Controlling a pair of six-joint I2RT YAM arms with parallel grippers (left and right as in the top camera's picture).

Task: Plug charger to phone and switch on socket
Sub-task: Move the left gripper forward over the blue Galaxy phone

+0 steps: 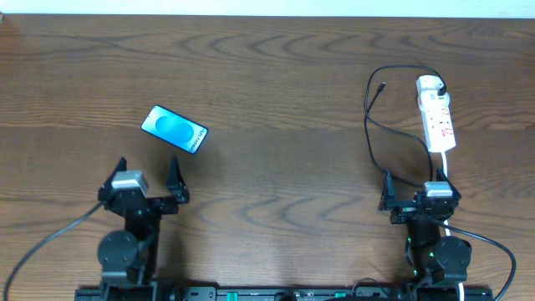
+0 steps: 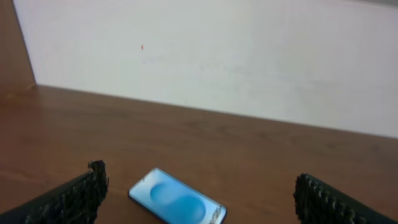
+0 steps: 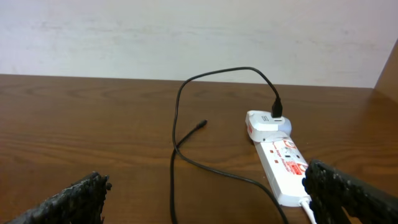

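Observation:
The phone [image 1: 174, 130], blue screen up, lies slanted on the left of the wooden table. My left gripper [image 1: 147, 164] is just short of it, open and holding nothing. In the left wrist view the phone [image 2: 177, 198] lies ahead between the open left gripper's [image 2: 199, 177] fingers, nearer the left one. The white socket [image 1: 436, 117] lies at the far right, with the charger [image 1: 369, 138] plugged into its far end through a white adapter [image 1: 429, 84]. The charger's cable [image 3: 180, 99] loops left and its free tip [image 3: 202, 124] rests on the table. My right gripper [image 1: 420, 182] stands open and empty, short of the socket [image 3: 283, 163].
A white cord [image 1: 445, 165] runs from the socket's near end toward the right arm's base. A pale wall [image 2: 217, 56] closes the table's far edge. Thick black robot cables [image 1: 42, 242] trail near the front edge.

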